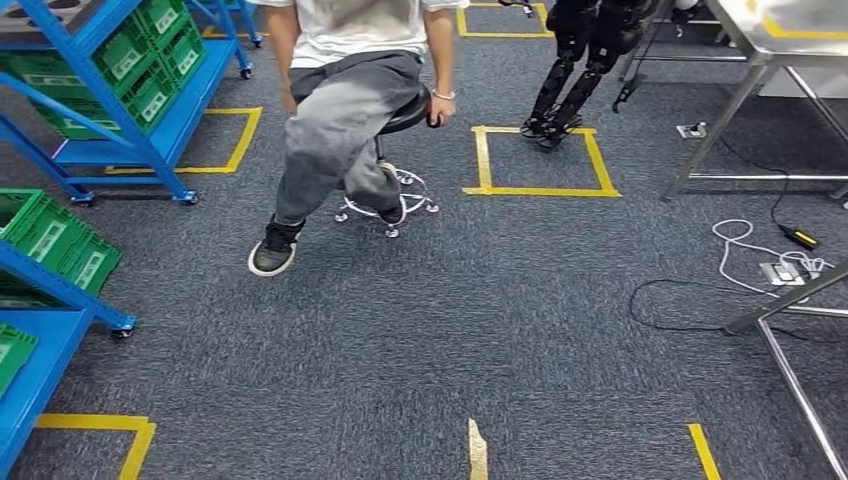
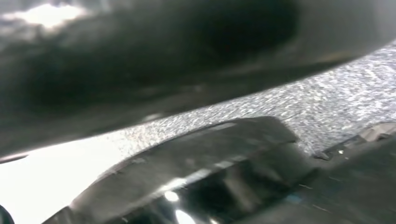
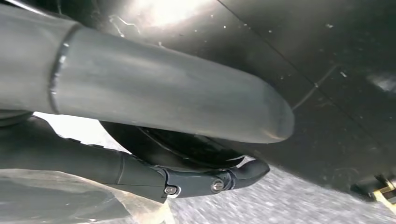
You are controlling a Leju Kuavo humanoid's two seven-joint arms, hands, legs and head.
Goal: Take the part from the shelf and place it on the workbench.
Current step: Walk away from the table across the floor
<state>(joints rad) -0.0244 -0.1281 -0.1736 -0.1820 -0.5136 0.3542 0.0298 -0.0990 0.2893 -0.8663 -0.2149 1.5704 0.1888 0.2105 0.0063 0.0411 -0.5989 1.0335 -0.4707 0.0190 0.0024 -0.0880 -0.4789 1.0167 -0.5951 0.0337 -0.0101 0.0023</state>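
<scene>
We see grey carpet [image 1: 450,330] with blue shelves [image 1: 150,110] of green bins [image 1: 150,60] (part not discernible), then the steel desk [image 1: 770,40], a seated person [image 1: 340,110]; our right hand [image 3: 163,121] hangs, fingers [image 3: 215,179] extended, holding nothing; left hand's state we cannot tell

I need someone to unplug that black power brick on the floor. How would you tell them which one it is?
Start at the metal workbench on the right and follow its leg down to the grey carpet. Beside a coil of white cable lies the power brick: small, black, with a yellow mark, on a thin black lead, unlike the pale boxes nearby.
</scene>
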